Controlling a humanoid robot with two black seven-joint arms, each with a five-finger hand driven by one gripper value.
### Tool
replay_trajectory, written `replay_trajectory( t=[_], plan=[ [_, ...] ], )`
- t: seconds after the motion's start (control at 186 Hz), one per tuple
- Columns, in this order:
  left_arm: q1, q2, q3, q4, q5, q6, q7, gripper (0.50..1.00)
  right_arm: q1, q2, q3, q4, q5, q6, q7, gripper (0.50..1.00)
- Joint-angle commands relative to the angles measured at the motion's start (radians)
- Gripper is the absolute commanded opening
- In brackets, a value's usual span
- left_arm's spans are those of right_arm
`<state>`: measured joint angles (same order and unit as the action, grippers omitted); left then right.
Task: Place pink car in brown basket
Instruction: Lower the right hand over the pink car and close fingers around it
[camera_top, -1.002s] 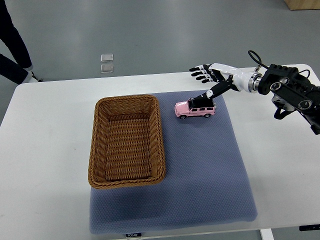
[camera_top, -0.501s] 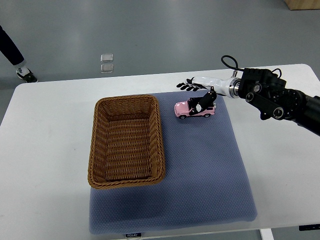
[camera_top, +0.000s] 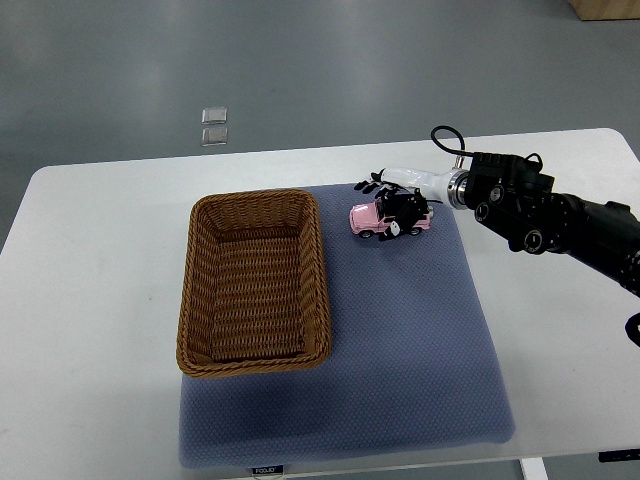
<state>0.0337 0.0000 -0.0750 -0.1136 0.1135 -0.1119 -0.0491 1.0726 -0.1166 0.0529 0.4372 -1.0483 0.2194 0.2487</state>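
The pink car (camera_top: 372, 219) stands on the blue mat (camera_top: 410, 330), a little right of the brown basket (camera_top: 254, 282). My right hand (camera_top: 393, 203) reaches in from the right and lies over the car's rear half. Its black thumb presses on the car's near side and its fingers (camera_top: 370, 185) stick out past the far side; the hand is only partly closed. The car's wheels still rest on the mat. The wicker basket is empty and sits on the mat's left part. The left arm does not show.
The white table (camera_top: 100, 300) carries the mat and the basket. My right forearm (camera_top: 540, 212), dark with cables, crosses the table's right part. Grey floor lies beyond the far edge, with two small pale tiles (camera_top: 213, 125) on it.
My right hand has come down and left onto the car, and its thumb and fingers have partly closed. The car has stayed in place. The person's leg at the far left is gone.
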Motion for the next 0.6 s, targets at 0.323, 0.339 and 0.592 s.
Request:
replay_trajectory(
  t=[0.323,0.339,0.592],
  plan=[
    [0.000,0.000,0.000,0.000,0.000,0.000,0.000,1.000,0.004,-0.005,-0.042,-0.029,-0.001,0.002,0.000,0.599],
    [0.000,0.000,0.000,0.000,0.000,0.000,0.000,1.000,0.006,-0.005,-0.044,-0.029,0.001,0.003,0.000,0.578],
    [0.000,0.000,0.000,0.000,0.000,0.000,0.000,1.000,0.010,-0.009,-0.035,-0.028,0.002,0.005,0.007,0.500]
  ],
)
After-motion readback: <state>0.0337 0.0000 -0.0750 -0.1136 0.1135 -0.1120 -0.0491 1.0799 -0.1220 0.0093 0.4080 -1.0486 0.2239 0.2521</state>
